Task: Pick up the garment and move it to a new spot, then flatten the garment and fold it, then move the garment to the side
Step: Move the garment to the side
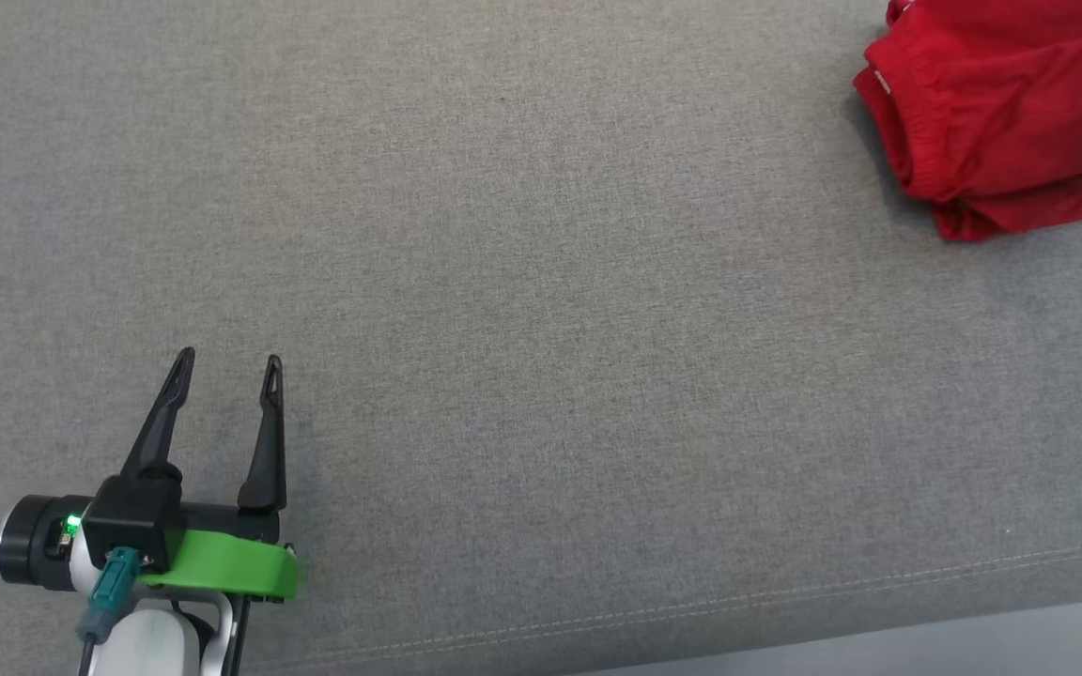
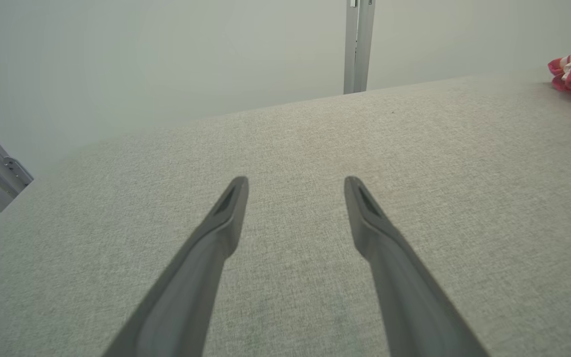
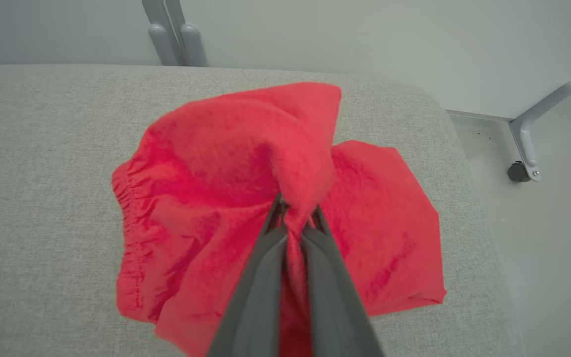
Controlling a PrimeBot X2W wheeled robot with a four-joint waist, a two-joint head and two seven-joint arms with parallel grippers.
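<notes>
The grey table (image 1: 541, 282) carries the red garment (image 1: 992, 122) at two o'clock in the head view. It looks soft, light and floppy, best pinched at a bunched fold. The right gripper (image 3: 298, 210) is clamped on such a fold. The left gripper (image 1: 226, 364), at eight o'clock, gapes wide and empty.

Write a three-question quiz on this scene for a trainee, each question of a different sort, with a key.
1. True or false: the left gripper holds the red garment.
2. Multiple choice: in the head view, where does the red garment lie? A) upper right corner B) lower left corner C) centre
3. Fill in: the right gripper is shut on a raised fold of the ____.

Key:
1. False. It is open above the bare grey surface, far from the cloth.
2. A
3. Garment
</notes>
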